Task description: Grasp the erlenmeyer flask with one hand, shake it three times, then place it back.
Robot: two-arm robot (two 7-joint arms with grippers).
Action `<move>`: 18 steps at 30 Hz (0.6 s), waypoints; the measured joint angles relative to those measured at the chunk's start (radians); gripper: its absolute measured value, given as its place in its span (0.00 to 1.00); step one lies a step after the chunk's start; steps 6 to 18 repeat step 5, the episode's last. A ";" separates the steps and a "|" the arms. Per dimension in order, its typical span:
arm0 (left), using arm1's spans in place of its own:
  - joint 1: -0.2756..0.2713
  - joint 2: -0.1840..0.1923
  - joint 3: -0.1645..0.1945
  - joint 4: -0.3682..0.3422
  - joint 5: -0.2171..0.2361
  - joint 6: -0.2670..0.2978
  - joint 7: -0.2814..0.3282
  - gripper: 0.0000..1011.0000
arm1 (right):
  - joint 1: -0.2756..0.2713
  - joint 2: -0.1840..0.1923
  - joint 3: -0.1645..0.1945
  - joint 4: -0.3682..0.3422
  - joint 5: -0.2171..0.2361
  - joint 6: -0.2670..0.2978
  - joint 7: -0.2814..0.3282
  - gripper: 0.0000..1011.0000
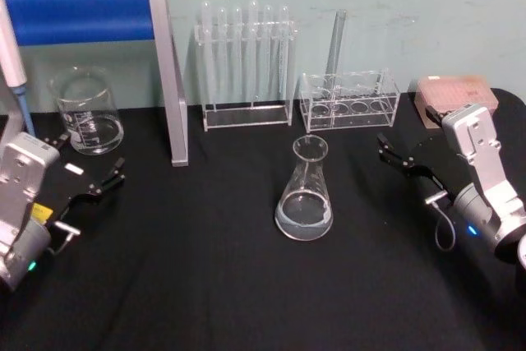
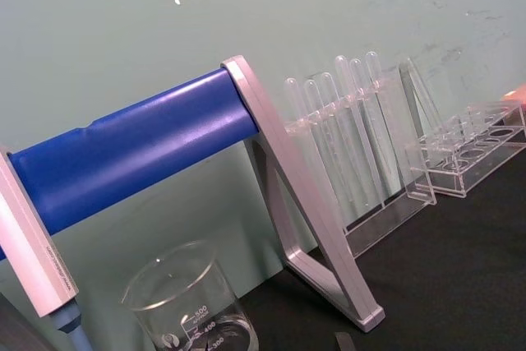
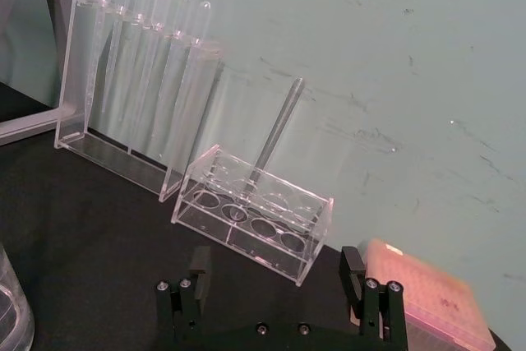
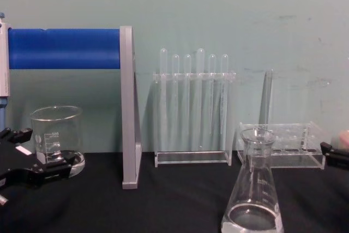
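Glass flask (image 1: 305, 193) stands mid-table between our open left gripper (image 1: 97, 172) and open right gripper (image 1: 400, 156); likely slippery and fragile, so we would grip its narrow neck.

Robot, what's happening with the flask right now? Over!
Both grippers open, left gripper and right gripper low at the sides. Erlenmeyer flask upright on the table, untouched. Nothing between either gripper and it.

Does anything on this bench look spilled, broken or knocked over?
Nothing stands out. The erlenmeyer flask stands upright on the black table, dry around its base. The beaker and both tube racks sit upright along the wall, with no cracks showing.
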 joint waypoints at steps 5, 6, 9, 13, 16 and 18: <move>0.000 0.000 0.000 0.000 0.000 0.000 0.000 0.99 | 0.000 0.000 0.000 0.000 0.000 0.000 0.000 0.99; 0.000 0.000 0.000 0.000 0.000 0.000 0.000 0.99 | 0.000 0.000 0.000 0.000 0.000 0.000 0.000 0.99; 0.000 0.000 0.000 0.000 0.000 0.000 0.000 0.99 | 0.000 0.000 0.000 0.000 0.000 0.000 0.000 0.99; 0.000 0.000 0.000 0.000 0.000 0.000 0.000 0.99 | 0.000 0.000 0.000 0.000 0.000 0.000 0.000 0.99; 0.000 0.000 0.000 0.000 0.000 0.000 0.000 0.99 | 0.000 0.000 0.000 0.000 0.000 0.000 0.000 0.99; 0.000 0.000 0.000 0.000 0.000 0.000 0.000 0.99 | 0.000 0.000 0.000 0.000 0.000 0.000 0.000 0.99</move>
